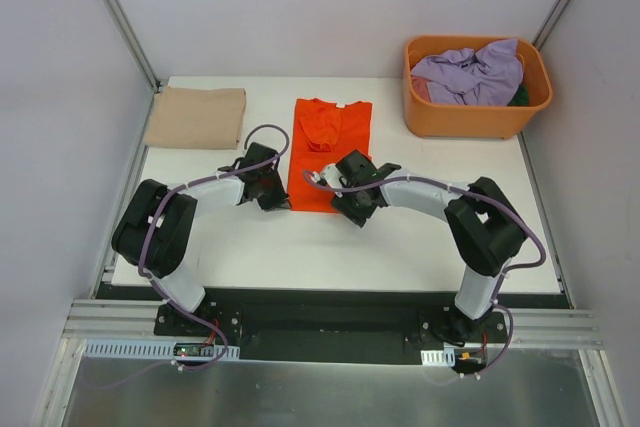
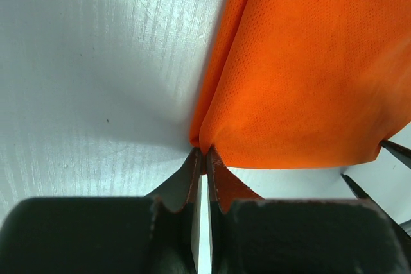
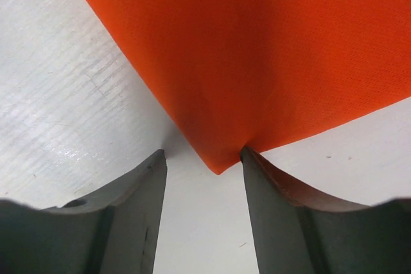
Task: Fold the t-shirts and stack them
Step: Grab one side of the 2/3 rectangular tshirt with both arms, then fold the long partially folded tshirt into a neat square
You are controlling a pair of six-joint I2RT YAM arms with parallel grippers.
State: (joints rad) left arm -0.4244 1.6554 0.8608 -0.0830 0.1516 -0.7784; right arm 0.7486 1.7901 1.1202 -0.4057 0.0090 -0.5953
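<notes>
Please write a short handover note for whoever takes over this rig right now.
Left gripper shut on the near-left corner of the orange shirt.
Right gripper open, straddling its near-right corner, not yet gripping.
Orange shirt lies mid-table, sides folded in; tan shirt folded at far left; lavender, red and dark green shirts in the basket, far right.
Done: tan folded. Left: finish the orange, stack it, then the basket shirts.

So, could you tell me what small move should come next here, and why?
Probably close the right fingers: they stand open astride a near corner of the bright orange cloth t-shirt, its tip between them, while the left fingers look shut on the other near corner.
</notes>
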